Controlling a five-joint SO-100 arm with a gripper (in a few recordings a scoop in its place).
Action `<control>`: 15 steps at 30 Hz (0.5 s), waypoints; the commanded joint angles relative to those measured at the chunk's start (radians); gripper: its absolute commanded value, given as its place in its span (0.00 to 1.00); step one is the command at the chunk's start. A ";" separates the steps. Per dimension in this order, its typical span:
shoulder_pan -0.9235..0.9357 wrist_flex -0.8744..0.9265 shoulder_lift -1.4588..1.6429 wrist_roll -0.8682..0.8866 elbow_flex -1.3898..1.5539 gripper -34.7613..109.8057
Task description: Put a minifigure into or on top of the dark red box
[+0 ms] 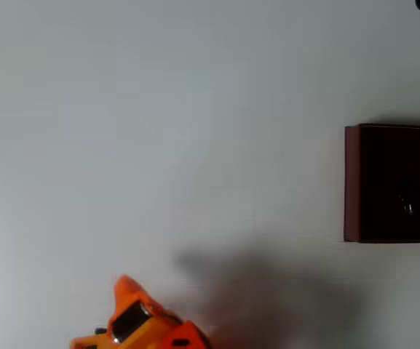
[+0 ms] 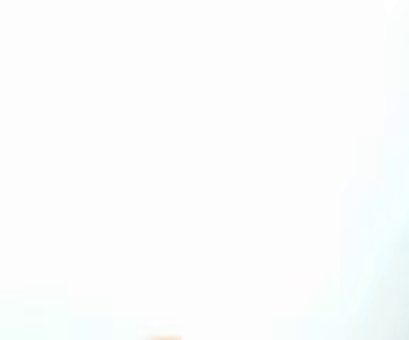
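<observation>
Orange claw (image 1: pixel 126 291) low at overhead view's bottom edge, well apart from dark red box (image 1: pixel 352 182) at right; whether clenched or released, can't tell. Minifigure (image 1: pixel 407 206) looks already inside box. Task seems finished; next, retreat only.

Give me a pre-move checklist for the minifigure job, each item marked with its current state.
1. Dark red box located: ok, at the right edge of the overhead view, partly cut off.
2. Minifigure found: cannot tell; a small pale glint sits in the box's dark inside, too blurred to identify.
3. Gripper position: ok, at the bottom edge of the overhead view, far left of the box.
4. Gripper open or shut: cannot tell; the fingers are not distinct.
5. Gripper load: cannot tell.
6. Wrist view usable: not ok, washed out white, with an orange sliver at the bottom edge.
</observation>
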 commanded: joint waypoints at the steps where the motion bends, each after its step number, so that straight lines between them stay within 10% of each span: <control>1: -0.077 0.055 0.095 0.018 0.067 0.24; 15: -0.101 0.049 0.124 0.051 0.109 0.24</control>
